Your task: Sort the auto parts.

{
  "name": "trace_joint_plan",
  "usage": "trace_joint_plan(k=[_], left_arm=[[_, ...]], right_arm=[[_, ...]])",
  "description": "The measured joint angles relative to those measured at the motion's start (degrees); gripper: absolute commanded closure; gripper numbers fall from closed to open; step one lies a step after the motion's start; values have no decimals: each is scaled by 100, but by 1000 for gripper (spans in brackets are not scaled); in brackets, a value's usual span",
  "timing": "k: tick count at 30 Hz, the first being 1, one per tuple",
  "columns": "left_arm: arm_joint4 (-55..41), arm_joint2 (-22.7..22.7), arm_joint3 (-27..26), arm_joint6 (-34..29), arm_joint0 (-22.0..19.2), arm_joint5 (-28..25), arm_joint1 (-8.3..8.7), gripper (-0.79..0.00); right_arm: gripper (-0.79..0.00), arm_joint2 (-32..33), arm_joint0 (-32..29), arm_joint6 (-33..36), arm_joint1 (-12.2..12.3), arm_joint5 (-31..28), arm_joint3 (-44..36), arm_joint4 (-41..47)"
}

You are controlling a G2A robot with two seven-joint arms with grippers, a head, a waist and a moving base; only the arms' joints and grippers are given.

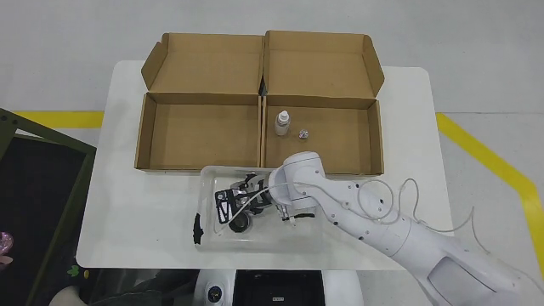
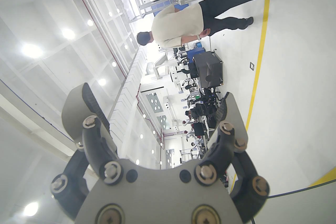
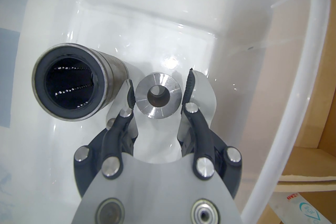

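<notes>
Straddling a short silver metal collar with a centre hole (image 3: 168,104), the right claw (image 3: 159,88) hangs low inside the clear plastic bin (image 3: 319,25) at the near edge of the white desk (image 1: 119,212). Its fingers (image 3: 188,86) are apart, one on each side of the collar and just beside its wall. That looks like the line-up for a squeeze across the round body, not yet a firm clamp.

The collar stands on end on the bin floor, close to a larger steel sleeve with a black bore (image 3: 76,80). That closeness probably explains why one finger is threaded into the narrow gap between the two parts.

Behind the bin sit two open brown cardboard boxes. The right box (image 1: 340,140) already holds a small white bottle-shaped part (image 1: 282,123) and a small metal piece (image 1: 303,133), while the left box (image 1: 200,136) is bare, so sorting seems barely begun.

The left claw (image 2: 157,99) points away into the room, spread wide with nothing in it.
</notes>
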Motion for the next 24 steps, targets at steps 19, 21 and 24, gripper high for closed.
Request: trace_joint_plan(k=[19,21,24], left_arm=[[0,0,0,0,0,0,0,-785],[0,0,0,0,0,0,0,-785],[0,0,0,0,0,0,0,-785]], right_arm=[[0,488,-303,-260,149,-195,-690,-124],[0,582,-371,-342,186,-229,-793,-147],[0,725,-472,-456,240,-255,-929,-196]])
